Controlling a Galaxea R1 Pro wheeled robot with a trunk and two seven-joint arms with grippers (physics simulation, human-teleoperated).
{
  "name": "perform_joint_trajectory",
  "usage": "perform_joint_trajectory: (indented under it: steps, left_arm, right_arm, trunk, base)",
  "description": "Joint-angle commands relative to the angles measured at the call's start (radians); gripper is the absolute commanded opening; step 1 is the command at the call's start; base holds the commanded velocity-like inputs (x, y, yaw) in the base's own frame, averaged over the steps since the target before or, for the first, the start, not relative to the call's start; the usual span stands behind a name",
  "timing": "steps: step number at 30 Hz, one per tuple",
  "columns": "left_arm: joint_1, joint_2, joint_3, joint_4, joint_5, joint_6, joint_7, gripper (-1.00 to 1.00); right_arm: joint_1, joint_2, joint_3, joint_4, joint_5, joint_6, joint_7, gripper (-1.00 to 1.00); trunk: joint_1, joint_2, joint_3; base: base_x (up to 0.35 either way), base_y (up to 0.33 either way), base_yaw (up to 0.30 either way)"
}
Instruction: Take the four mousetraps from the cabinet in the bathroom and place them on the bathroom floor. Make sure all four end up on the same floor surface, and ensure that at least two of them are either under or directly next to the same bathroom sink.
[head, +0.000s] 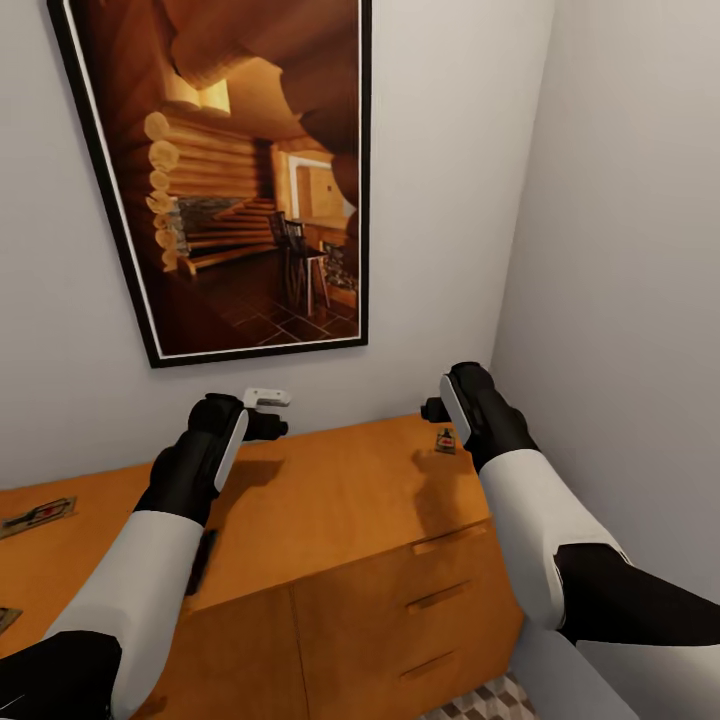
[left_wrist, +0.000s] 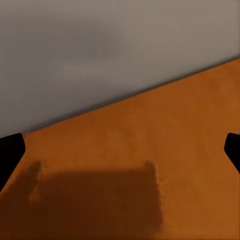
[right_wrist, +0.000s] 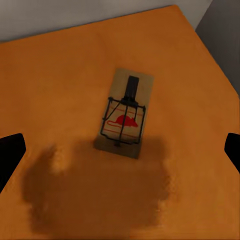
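Right claw, fingers apart, hovers over a mousetrap lying flat, long axis toward the wall.

Head view high above cabinet; both wrist views close over its top.

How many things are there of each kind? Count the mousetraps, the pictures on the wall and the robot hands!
Mousetraps on the cabinet top: 3 (one at, one at, one cut off at the picture's edge)
Framed pictures: 1
Grippers: 2 (left, right)
Total: 6
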Motion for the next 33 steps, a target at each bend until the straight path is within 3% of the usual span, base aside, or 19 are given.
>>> perform_joint_trajectory:
  steps: [1, 33]
  left_arm:
    - [-0.001, 0.000, -0.001, -0.001, -0.004, 0.004, 0.000, 1.00]
    - [-0.001, 0.002, 0.000, 0.004, 0.005, 0.002, 0.000, 1.00]
  right_arm:
    - [-0.001, 0.001, -0.004, -0.001, 0.003, 0.004, 0.000, 1.00]
    - [-0.001, 0.001, -0.004, 0.000, 0.010, 0.004, -0.003, 1.00]
  trunk:
    - [0.000, -0.001, -0.001]
    - [0.000, -0.001, -0.001]
  base:
    - [0.000, 0.226, 0.000]
    - [0.026, 0.033, 0.000]
